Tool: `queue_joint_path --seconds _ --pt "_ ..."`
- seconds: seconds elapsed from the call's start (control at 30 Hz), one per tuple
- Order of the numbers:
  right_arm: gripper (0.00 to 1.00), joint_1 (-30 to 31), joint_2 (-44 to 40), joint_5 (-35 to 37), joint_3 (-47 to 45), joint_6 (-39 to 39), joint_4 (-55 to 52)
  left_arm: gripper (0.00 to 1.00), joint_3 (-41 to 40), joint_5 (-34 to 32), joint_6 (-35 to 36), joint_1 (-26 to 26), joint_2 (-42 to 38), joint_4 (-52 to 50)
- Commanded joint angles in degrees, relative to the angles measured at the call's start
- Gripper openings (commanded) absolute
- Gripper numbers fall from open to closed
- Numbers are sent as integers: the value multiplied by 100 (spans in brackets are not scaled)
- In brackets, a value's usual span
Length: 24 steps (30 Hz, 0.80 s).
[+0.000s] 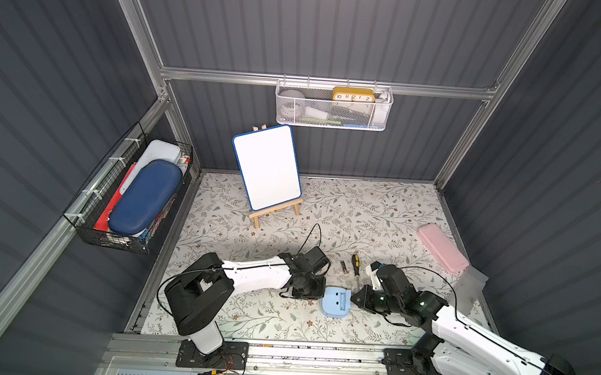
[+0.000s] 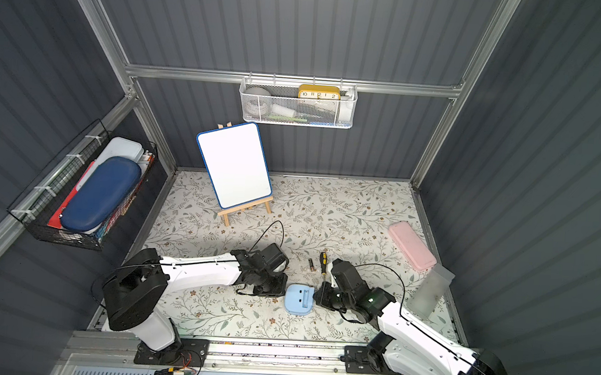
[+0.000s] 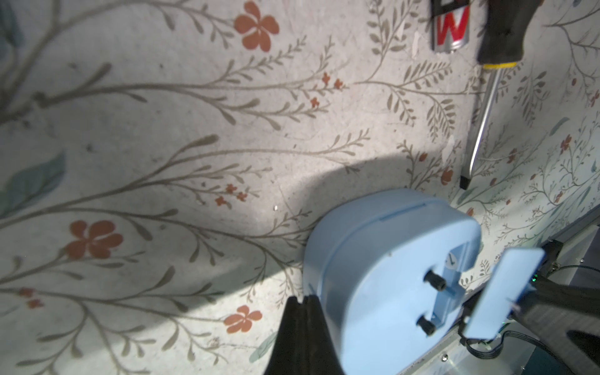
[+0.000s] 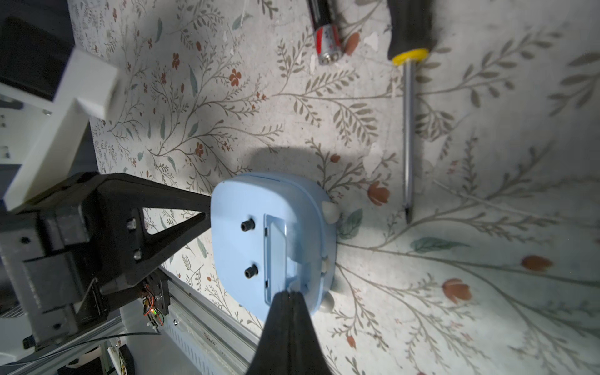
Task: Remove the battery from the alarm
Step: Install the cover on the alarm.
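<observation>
Seen first, left gripper: jaws together, tip against alarm, lying face down between both grippers. Its cover raised, slot looks empty. Loose battery behind alarm, beside screwdriver. Then right gripper: jaws together at cover. Removal seems done. Count: one alarm, one battery, one screwdriver, two grippers.

Aluminium frame and grey panel walls mark a lab booth.

Alarm smooth matt plastic; screwdriver shaft shiny metal; battery glossy.
</observation>
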Motion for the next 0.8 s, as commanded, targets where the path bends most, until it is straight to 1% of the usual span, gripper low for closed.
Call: queue_joint_path --seconds 0.0,0.17,0.2,0.23,0.5,0.77 --pt "2 26 145 148 -95 176 76 0 85 -55 -42 -2 75 7" --pt "2 61 261 143 -52 179 215 0 93 -53 -28 -2 39 -11" --pt "2 63 257 -75 -65 191 239 0 80 -41 -28 -2 38 -15" --pt "2 61 252 -106 -83 199 293 0 76 -17 -28 -2 38 -13" --pt "2 103 340 -98 -25 164 276 0 67 3 -11 -2 52 14" --pt "2 124 577 -143 -10 123 503 0 58 21 11 -2 95 36"
